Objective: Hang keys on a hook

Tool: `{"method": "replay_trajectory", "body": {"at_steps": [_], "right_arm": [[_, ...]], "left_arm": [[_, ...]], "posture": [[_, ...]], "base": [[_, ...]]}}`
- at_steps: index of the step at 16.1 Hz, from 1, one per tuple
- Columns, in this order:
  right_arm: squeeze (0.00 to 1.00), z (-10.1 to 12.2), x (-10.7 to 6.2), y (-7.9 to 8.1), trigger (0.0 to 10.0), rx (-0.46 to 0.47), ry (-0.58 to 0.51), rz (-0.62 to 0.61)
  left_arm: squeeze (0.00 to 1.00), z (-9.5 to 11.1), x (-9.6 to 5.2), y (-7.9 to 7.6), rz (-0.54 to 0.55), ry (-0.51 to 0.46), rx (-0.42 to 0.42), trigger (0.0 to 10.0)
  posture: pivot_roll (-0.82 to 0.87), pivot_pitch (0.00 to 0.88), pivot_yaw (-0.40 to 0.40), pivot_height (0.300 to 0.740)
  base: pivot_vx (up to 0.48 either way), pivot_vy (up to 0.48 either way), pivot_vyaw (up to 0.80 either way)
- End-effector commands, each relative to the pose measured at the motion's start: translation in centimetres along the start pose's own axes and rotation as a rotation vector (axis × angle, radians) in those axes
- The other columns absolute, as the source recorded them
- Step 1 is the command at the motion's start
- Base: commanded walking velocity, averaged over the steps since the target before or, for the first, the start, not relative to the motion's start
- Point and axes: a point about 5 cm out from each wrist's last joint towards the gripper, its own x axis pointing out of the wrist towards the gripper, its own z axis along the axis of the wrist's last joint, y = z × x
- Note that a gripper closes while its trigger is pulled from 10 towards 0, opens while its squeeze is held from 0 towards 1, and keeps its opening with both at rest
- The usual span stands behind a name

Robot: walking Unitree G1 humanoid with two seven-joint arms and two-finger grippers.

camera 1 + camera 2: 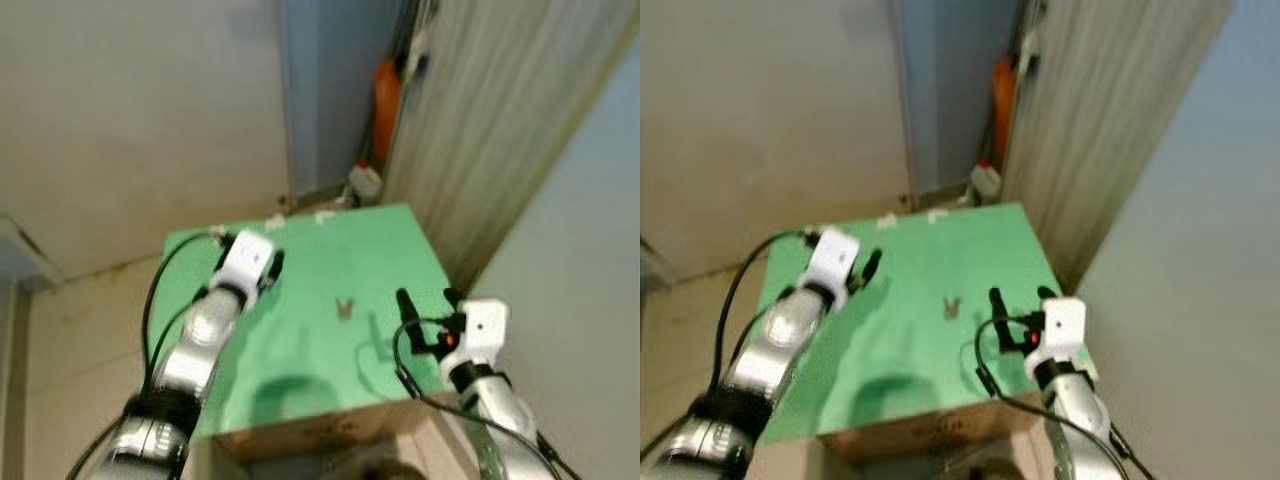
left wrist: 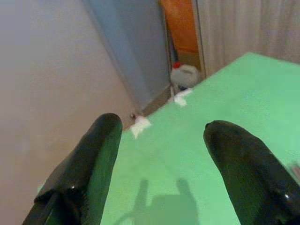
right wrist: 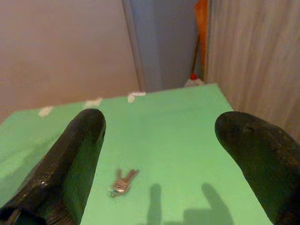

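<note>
The keys (image 1: 344, 309) are lying mid-way on the green tabletop (image 1: 320, 260). The right tool (image 1: 425, 303) is hovering spread just beside the keys, while the left tool (image 1: 274, 268) is hanging spread farther from them.

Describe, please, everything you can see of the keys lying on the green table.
The keys are a small bunch of two or three brownish metal keys, joined at one end and fanned out at the other. They lie flat near the middle of the green table top, with nothing else touching them. The open right gripper hovers nearby, apart from them. Finer detail is too blurred to tell.
</note>
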Motion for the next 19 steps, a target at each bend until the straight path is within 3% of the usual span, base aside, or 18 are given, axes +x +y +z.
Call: {"method": "replay_trajectory", "body": {"at_steps": [1, 5, 6, 8, 10, 11, 12, 13, 16, 19], "right_arm": [[0.0, -0.2, -0.4, -0.4, 10.0, 0.003, 0.016, -0.013], [0.0, -0.8, 0.0, -0.3, 10.0, -0.018, 0.06, 0.028], [0.0, -0.7, 1.6, 0.2, 10.0, -0.023, 0.077, 0.053], [0.0, -0.5, 2.3, 0.2, 10.0, -0.016, 0.071, 0.049], [0.0, -0.9, 4.2, 0.4, 10.0, -0.009, 0.091, 0.04], [0.0, -0.9, 4.2, 0.4, 10.0, -0.009, 0.091, 0.04], [0.0, -1.1, 5.0, 0.7, 10.0, -0.007, 0.1, 0.044], [0.0, -1.1, 6.7, 1.6, 10.0, -0.013, 0.118, 0.059], [0.0, -0.8, 8.7, 3.0, 10.0, -0.045, 0.153, 0.097], [0.0, -0.1, 9.9, 3.5, 10.0, -0.085, 0.163, 0.119]], "left_arm": [[0.0, -0.4, 0.4, -0.6, -0.042, 0.031, 0.026, 10.0], [0.0, 0.2, 0.9, 0.5, -0.032, 0.024, 0.01, 10.0], [0.0, 0.1, -0.1, 1.2, 0.026, -0.006, -0.059, 10.0], [0.0, 0.3, -1.5, 1.3, 0.055, -0.055, -0.075, 10.0], [0.0, 0.5, -4.6, 1.6, 0.073, -0.106, -0.036, 10.0], [0.0, 0.5, -4.6, 1.6, 0.073, -0.106, -0.036, 10.0], [0.0, 0.5, -6.8, 1.5, 0.066, -0.109, -0.021, 10.0], [0.0, 0.9, -11.0, 1.2, 0.03, -0.115, 0.0, 10.0], [0.0, 1.8, -16.1, -0.2, 0.012, -0.063, 0.027, 10.0], [0.0, 3.4, -18.2, -2.0, 0.006, -0.053, -0.008, 10.0]], "posture": [[-0.1, 0.078, 0.01, 0.74], [-0.1, 0.1, 0.02, 0.74], [-0.07, 0.121, 0.011, 0.74], [0.01, 0.161, -0.011, 0.74], [0.09, 0.195, -0.03, 0.74], [0.09, 0.195, -0.03, 0.74], [0.17, 0.226, -0.048, 0.74], [0.26, 0.267, -0.06, 0.74], [0.39, 0.342, -0.079, 0.74], [0.44, 0.404, -0.115, 0.74]], "base": [[0.0, 0.0, 0.0], [0.0, 0.0, 0.0], [0.0, 0.0, 0.0], [0.0, 0.0, 0.0], [0.0, 0.0, 0.0], [0.0, 0.0, 0.0], [0.0, 0.0, 0.0], [0.0, 0.0, 0.0], [0.0, 0.0, 0.0], [0.0, 0.0, 0.0]]}}
